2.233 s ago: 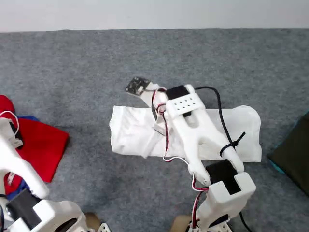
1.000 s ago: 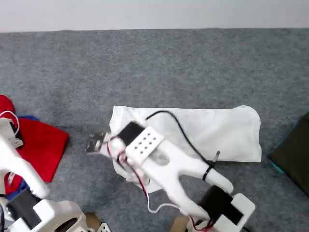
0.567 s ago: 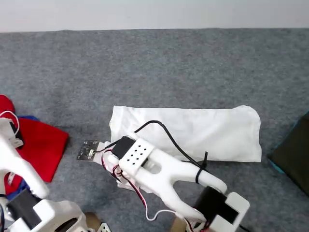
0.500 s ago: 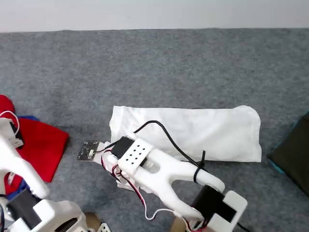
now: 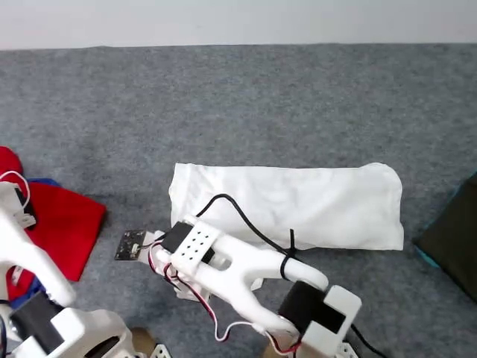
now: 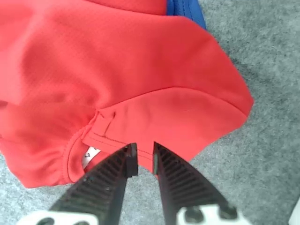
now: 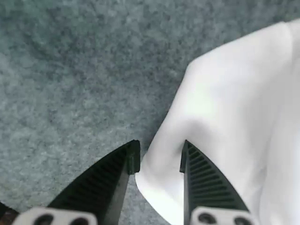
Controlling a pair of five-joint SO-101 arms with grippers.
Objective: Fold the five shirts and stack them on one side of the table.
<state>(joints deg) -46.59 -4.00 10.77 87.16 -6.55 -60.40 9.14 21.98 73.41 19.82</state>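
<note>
A white shirt (image 5: pixel 313 201), folded into a long strip, lies across the middle of the grey carpeted table (image 5: pixel 223 97). My right gripper (image 5: pixel 168 257) hangs over its near-left corner. In the right wrist view this gripper (image 7: pixel 159 157) is open, and an edge of the white shirt (image 7: pixel 225 108) lies between its fingers. My left gripper (image 6: pixel 144 159) hovers over the collar edge of a red shirt (image 6: pixel 117 70), its fingers a narrow gap apart and holding nothing. The red shirt (image 5: pixel 67 224) lies at the table's left side.
A blue shirt (image 6: pixel 185 9) peeks out from under the red one. At the right edge lies a dark shirt (image 5: pixel 455 239) on top of a teal one (image 5: pixel 425 257). The left arm (image 5: pixel 22 253) stands at the near-left corner.
My right arm has swung from over the middle of the white shirt to its near-left corner. The left arm and the red shirt have not moved.
</note>
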